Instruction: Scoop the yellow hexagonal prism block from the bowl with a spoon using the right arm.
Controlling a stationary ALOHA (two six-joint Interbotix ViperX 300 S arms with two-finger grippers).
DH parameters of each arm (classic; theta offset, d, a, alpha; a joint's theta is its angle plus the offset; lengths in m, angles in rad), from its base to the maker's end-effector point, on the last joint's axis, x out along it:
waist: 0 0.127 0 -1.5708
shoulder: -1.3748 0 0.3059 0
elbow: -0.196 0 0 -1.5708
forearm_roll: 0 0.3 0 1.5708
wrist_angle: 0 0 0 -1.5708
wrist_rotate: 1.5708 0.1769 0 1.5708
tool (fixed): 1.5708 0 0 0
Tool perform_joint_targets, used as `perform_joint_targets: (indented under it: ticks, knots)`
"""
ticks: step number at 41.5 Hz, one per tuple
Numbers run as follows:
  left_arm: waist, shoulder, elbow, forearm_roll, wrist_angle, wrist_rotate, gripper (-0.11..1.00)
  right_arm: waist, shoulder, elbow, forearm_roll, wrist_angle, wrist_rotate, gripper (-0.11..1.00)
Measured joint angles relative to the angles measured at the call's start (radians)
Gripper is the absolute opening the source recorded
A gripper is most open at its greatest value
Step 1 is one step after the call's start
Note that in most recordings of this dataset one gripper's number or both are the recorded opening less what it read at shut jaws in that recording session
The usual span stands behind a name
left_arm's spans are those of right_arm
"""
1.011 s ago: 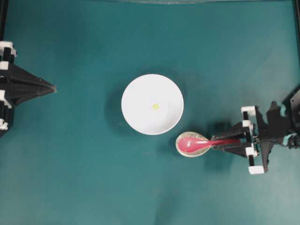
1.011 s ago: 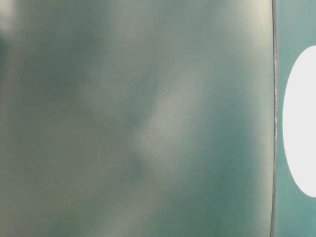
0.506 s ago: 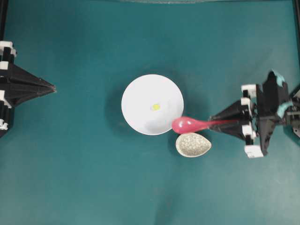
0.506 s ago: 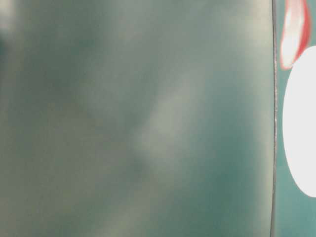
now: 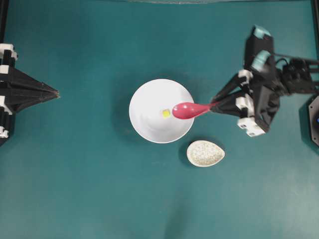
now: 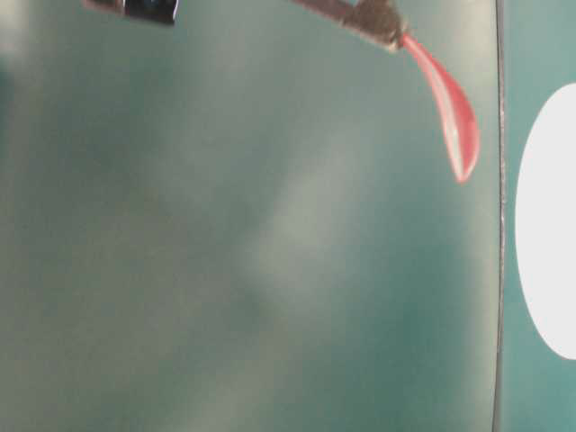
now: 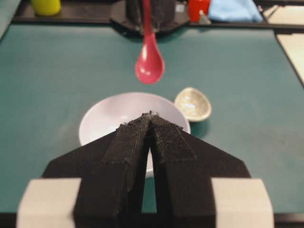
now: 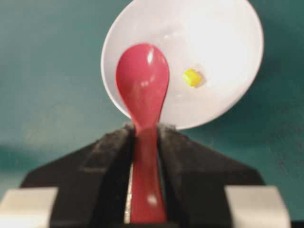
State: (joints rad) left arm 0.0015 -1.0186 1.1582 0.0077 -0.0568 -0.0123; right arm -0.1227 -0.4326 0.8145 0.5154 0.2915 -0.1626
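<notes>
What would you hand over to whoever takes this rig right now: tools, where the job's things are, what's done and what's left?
Right tool: shut on the spoon by its handle, scoop held in the air over the bowl's right side.
Left tool: shut, holding nothing, parked at the table's left edge.
Yellow hexagonal prism block: lying in the bowl, just left of the scoop in the overhead view; nothing in the scoop.
Speckled dish: on the table right of and below the bowl, nothing in it.
Done: spoon gripped and brought over the bowl.
Left: lower the scoop, get under the block, lift it out.
</notes>
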Motion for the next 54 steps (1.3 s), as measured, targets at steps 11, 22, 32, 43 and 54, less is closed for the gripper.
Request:
perform_joint_targets:
  ticks: [11,22,32,43,54]
  knots:
    - [0.000,0.002,0.000,0.002,0.000,0.003,0.02,-0.052,0.124,-0.141,-0.011,0.158,0.002,0.25]
    - [0.000,0.000,0.000,0.002,0.000,0.005,0.02,-0.057,0.253,-0.267,-0.061,0.302,0.054,0.25]
    - [0.000,0.000,0.000,0.000,0.002,0.006,0.02,-0.058,0.318,-0.347,-0.147,0.410,0.161,0.25]
    - [0.000,0.000,0.000,0.002,0.000,0.008,0.02,-0.058,0.351,-0.391,-0.179,0.503,0.210,0.25]
    - [0.000,0.000,0.000,0.000,0.002,0.008,0.02,-0.058,0.374,-0.403,-0.179,0.518,0.212,0.25]
